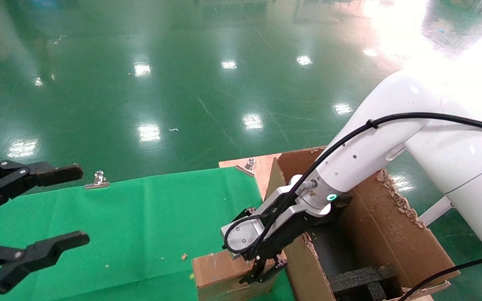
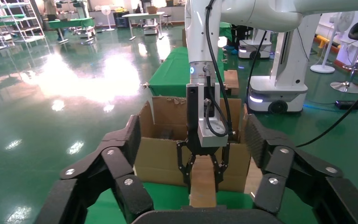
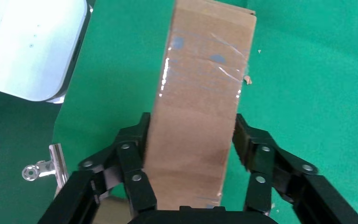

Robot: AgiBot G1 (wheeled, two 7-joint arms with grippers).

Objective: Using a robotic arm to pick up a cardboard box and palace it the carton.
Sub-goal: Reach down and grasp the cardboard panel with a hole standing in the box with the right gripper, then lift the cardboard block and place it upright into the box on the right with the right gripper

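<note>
The small brown cardboard box (image 1: 218,269) with clear tape lies on the green cloth, close beside the carton (image 1: 391,234). My right gripper (image 1: 262,271), on the white arm (image 1: 370,142) with its green ring light, reaches down and has its black fingers against both long sides of the box (image 3: 200,93). The left wrist view shows the same grip (image 2: 204,173) with the box (image 2: 203,184) between the fingers, in front of the carton (image 2: 161,158). The carton has ragged flaps and black foam (image 1: 358,280) inside. My left gripper (image 1: 80,205) hangs open and empty at the far left.
The green cloth (image 1: 140,217) covers the table. Metal binder clips (image 1: 97,179) (image 1: 249,163) hold it at the far edge, and another clip (image 3: 42,165) is near the box. A wooden board (image 1: 257,167) shows behind the carton. Glossy green floor lies beyond.
</note>
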